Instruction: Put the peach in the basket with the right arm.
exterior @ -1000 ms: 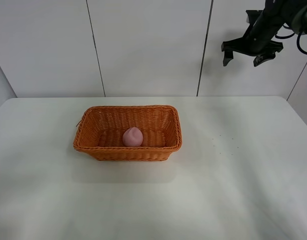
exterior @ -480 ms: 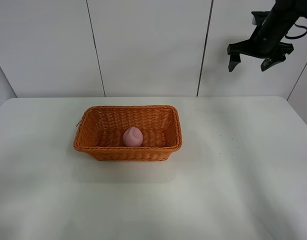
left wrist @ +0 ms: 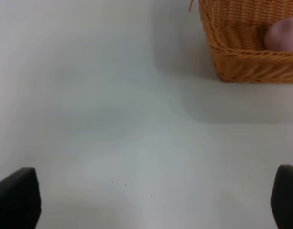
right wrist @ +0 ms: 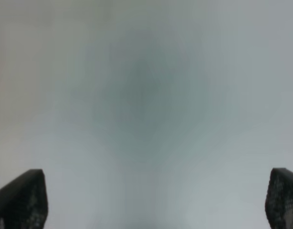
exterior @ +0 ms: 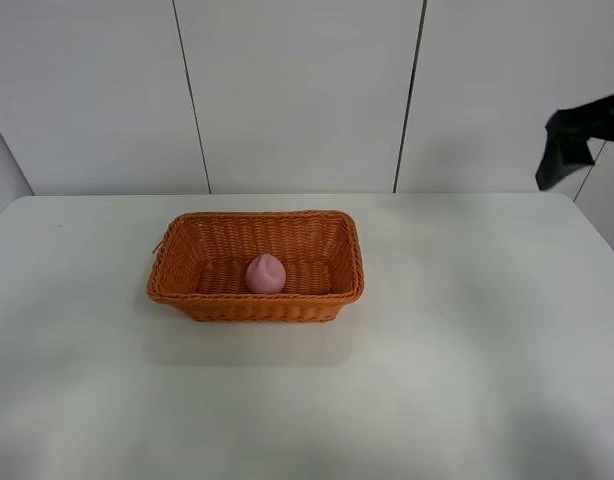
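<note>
The pale-pink peach (exterior: 266, 273) lies on the floor of the orange-brown wicker basket (exterior: 177, 290), near its front wall; the left wrist view shows the peach (left wrist: 283, 34) inside the basket (left wrist: 242, 67) too. My right gripper (exterior: 577, 140) is high at the right edge of the high view, far from the basket, blurred and partly cut off. In the right wrist view its fingertips (right wrist: 22, 200) stand wide apart with nothing between them, so my right gripper (right wrist: 156, 202) is open. My left gripper (left wrist: 149, 198) is open and empty over bare table.
The white table (exterior: 467, 380) spreads around the basket. White wall panels (exterior: 297, 90) rise behind its far edge.
The right arm has swung rightward and down, from the upper right of the high view to its right edge. The peach and basket have not moved.
</note>
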